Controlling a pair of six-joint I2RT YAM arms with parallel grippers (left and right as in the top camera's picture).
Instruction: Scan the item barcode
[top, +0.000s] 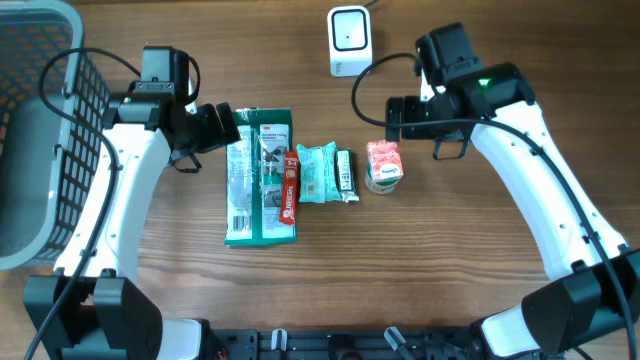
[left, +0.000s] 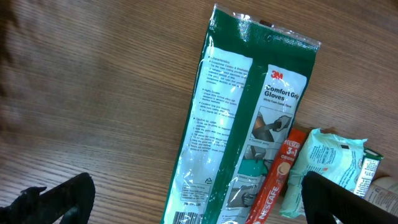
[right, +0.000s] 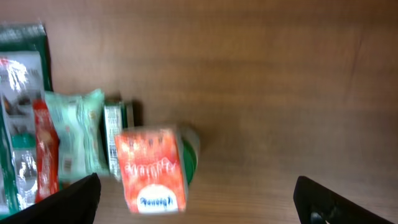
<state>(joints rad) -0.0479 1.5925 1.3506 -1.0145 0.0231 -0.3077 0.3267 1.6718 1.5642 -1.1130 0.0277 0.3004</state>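
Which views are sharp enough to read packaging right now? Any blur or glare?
Left wrist: sharp, print on the green-and-white plastic glove packet is legible, no strong glare. Right wrist: blurred throughout, lettering on the red-and-white drink carton is smeared. Overhead: evenly lit, crisp, soft shadows, labels too small to read.

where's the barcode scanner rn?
Overhead view: the white scanner is at top centre, beyond the red carton, beside the right hand.

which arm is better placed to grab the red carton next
Right. Its open end effector hangs beside the carton, near the scanner. The left end effector is by the gloves, further from the carton.
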